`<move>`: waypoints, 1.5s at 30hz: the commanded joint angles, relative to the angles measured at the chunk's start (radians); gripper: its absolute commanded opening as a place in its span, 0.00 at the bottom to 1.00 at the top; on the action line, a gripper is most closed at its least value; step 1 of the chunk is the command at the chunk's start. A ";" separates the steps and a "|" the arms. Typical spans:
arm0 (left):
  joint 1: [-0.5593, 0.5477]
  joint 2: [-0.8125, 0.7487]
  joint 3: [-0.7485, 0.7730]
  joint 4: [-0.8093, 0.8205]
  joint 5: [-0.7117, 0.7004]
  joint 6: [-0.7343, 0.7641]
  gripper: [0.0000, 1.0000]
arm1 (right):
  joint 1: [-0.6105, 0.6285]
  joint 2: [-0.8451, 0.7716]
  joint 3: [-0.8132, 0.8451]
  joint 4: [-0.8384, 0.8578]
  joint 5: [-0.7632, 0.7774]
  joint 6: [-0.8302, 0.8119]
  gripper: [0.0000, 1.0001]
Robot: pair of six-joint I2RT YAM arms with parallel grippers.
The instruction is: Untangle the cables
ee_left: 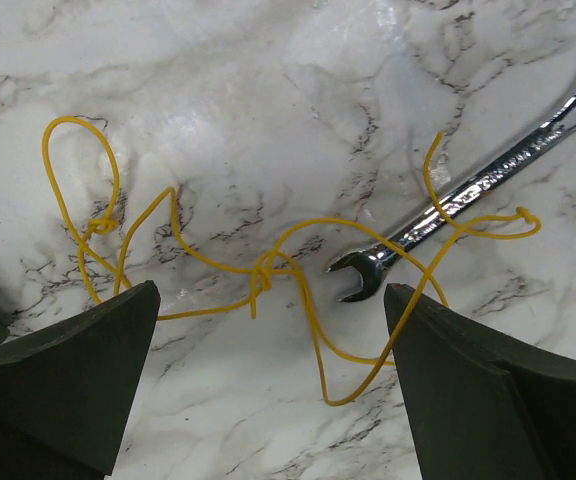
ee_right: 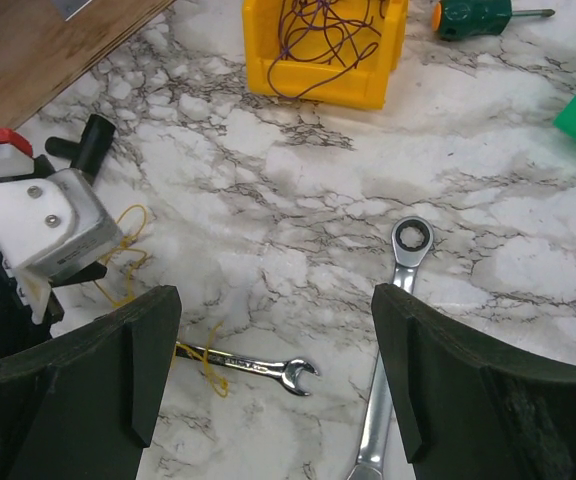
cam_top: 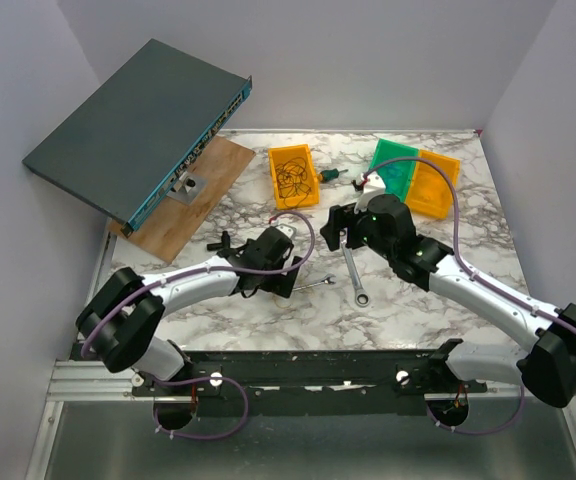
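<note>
Yellow cable (ee_left: 265,270): one thin wire, slack, flat on the marble under the left gripper (ee_left: 271,295), its loops reaching toward both fingers. One tight knot midway between the fingers, a second in the loop ahead of the left finger. Dark cables (ee_right: 318,40): loose tangle in a yellow bin (ee_right: 308,85), well ahead of the right gripper (ee_right: 273,300).

The marble-patterned tabletop (ee_left: 268,80) is smooth and faintly glossy, the wrench (ee_left: 468,195) mirror-polished metal. The yellow wire (ee_left: 263,270) looks smooth and plastic-coated. The yellow bin (ee_right: 313,85) is shiny plastic, the board (ee_right: 28,50) matt wood.
</note>
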 commanded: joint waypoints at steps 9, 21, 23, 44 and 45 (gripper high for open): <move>0.035 0.128 0.111 -0.074 -0.065 -0.050 0.75 | -0.004 -0.038 -0.019 -0.004 -0.028 0.008 0.86; 0.078 0.071 0.100 -0.090 0.006 -0.083 0.00 | -0.003 -0.048 -0.026 -0.009 -0.015 0.013 0.86; 0.080 0.022 0.091 -0.071 0.045 -0.072 0.00 | -0.004 -0.048 -0.032 -0.014 -0.022 0.022 0.86; 0.078 -0.182 0.071 0.134 0.580 -0.032 0.00 | -0.004 -0.147 -0.299 0.366 -0.693 0.206 1.00; 0.077 -0.187 0.071 0.136 0.594 -0.028 0.00 | -0.003 -0.130 -0.290 0.361 -0.692 0.198 1.00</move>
